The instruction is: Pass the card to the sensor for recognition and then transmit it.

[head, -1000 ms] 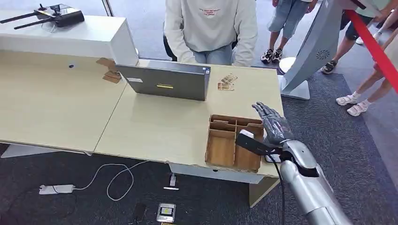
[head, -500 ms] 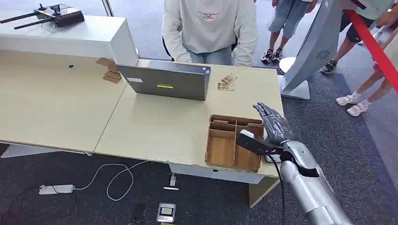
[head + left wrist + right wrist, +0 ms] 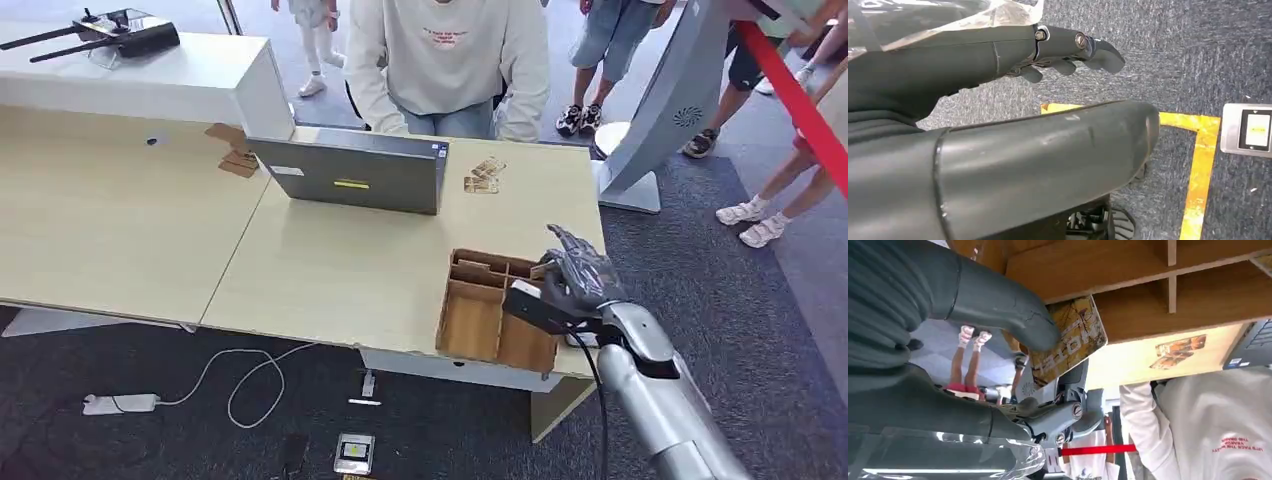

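R hand (image 3: 1013,335) pinching card (image 3: 1068,342) btwn thumb and fingers, card tilting just beside rim of wooden tray (image 3: 495,310), over tray's far-right corner near desk (image 3: 330,270) edge. L hand (image 3: 1068,47) hanging over carpet, fingers curling loosely, holding nothing. Vs 1 s ago: R hand's fingers, then reaching out flat above tray, now bending down and closing; tray looking nudged.
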Robot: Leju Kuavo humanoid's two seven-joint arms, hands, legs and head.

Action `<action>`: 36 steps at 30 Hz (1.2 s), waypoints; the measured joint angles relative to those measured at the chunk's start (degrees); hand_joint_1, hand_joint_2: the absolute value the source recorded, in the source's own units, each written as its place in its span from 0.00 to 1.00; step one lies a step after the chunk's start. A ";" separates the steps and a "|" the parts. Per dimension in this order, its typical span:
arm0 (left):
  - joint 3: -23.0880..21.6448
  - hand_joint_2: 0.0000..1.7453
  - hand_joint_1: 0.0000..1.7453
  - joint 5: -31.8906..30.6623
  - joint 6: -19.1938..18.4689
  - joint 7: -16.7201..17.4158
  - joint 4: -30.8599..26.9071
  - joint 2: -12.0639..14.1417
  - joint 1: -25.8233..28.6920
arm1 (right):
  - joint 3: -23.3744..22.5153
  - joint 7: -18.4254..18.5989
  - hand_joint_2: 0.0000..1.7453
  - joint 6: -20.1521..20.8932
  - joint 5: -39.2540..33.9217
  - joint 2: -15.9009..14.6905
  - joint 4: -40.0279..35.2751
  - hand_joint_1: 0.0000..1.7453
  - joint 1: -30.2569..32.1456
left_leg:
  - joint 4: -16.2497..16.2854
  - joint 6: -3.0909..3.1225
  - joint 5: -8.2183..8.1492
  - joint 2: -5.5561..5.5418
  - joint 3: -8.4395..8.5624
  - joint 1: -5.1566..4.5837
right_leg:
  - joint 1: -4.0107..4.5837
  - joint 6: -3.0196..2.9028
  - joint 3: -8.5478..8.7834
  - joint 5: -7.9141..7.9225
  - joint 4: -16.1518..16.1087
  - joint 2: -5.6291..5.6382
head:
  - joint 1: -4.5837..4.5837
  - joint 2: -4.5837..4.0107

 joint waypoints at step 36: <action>0.02 0.00 0.00 -0.35 0.07 -2.34 0.00 1.47 1.05 | -2.69 0.92 1.00 -3.37 -1.88 0.55 -5.09 1.00 -3.29 | 0.00 0.00 0.01 0.00 0.01 0.00 | 0.00 0.00 0.01 0.00 0.01 0.00 | 0.02 0.00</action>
